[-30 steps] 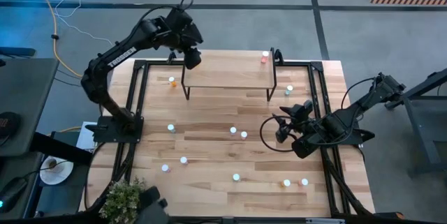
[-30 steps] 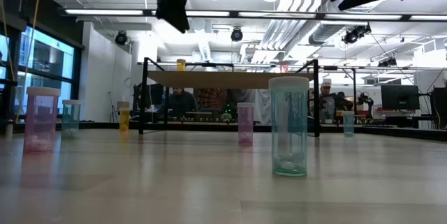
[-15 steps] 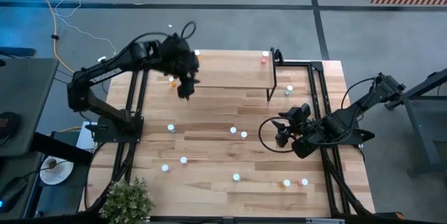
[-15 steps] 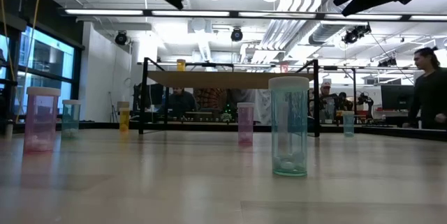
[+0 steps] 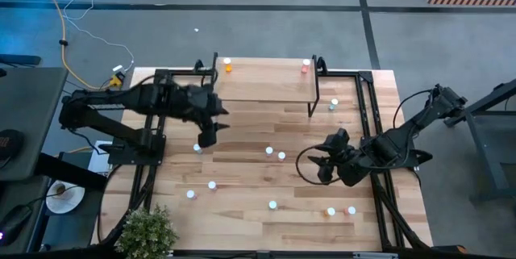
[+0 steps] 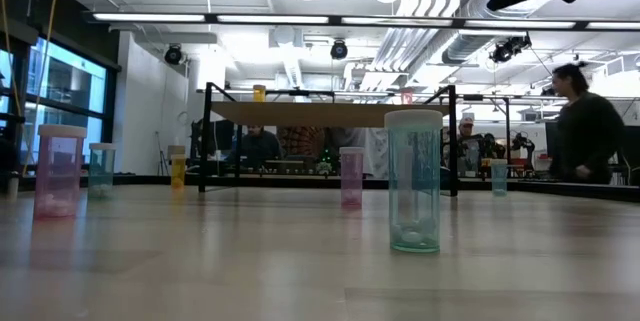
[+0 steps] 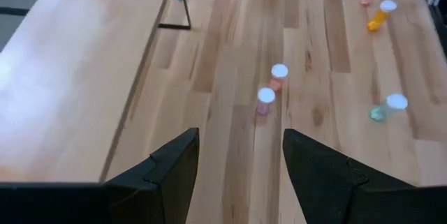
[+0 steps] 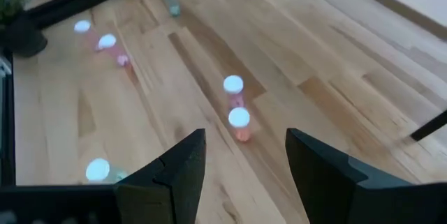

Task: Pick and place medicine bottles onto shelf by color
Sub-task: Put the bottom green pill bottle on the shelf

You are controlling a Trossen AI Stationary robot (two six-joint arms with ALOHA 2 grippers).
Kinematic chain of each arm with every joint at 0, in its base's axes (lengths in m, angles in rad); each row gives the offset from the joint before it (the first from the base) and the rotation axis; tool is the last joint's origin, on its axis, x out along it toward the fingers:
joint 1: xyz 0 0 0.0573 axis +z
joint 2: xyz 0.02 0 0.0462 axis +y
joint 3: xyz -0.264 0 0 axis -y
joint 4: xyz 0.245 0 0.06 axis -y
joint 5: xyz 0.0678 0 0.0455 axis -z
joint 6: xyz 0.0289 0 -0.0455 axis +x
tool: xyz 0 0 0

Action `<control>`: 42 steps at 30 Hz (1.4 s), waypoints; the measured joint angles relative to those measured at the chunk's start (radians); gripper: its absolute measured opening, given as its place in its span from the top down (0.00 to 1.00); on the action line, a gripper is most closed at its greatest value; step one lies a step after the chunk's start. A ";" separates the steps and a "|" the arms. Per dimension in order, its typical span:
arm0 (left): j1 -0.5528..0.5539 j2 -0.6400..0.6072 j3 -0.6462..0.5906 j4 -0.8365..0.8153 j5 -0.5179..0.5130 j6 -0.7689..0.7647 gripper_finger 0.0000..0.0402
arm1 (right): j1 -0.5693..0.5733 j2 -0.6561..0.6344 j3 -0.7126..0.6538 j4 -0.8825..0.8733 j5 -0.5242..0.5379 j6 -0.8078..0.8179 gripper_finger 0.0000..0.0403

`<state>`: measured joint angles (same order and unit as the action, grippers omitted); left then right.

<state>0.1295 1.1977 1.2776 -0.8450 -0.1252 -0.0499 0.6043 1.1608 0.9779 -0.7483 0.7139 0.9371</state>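
1. From overhead I read two bottles already up on the shelf: an orange bottle at its left end and a red bottle at its right end. The rest stand scattered on the table, all upright, white caps up.

2. My left gripper hangs over the left half of the table, in front of the shelf, fingers partly open with nothing between them. The teal bottle stands just beside it, slightly toward the front edge. That is the closest bottle to that tool.

3. My right gripper sits lower on the right side, also partly open and empty. Its wrist camera looks straight at a close pair in mid-table, the pink bottle and the orange-red bottle; overhead they lie to its left, a little toward the shelf.

4. The relation I would steer by: the mid-table pair lies between the two arms, nearer the right one, while the teal bottle belongs to the left.

5. Every bottle's long axis is vertical, so I judge the fingers must straddle a cap from above. The pair stands nearly touching, which could make one tip.
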 joint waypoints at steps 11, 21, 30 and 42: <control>-0.246 -0.022 -0.121 0.184 -0.112 -0.095 0.51 | 0.058 0.129 0.000 0.095 -0.010 -0.052 0.53; -0.427 -0.021 -0.225 0.267 -0.257 -0.189 0.51 | 0.065 0.187 0.000 0.280 -0.079 -0.126 0.53; -0.536 -0.021 -0.279 0.296 -0.311 -0.295 0.51 | 0.065 0.230 0.000 0.402 -0.161 -0.163 0.53; -0.577 -0.021 -0.283 0.321 -0.359 -0.333 0.51 | 0.077 0.313 0.000 0.554 -0.170 -0.238 0.52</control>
<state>-0.4477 1.1763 0.9951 -0.5236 -0.4843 -0.3827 0.6813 1.4737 0.9775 -0.1938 0.5443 0.6993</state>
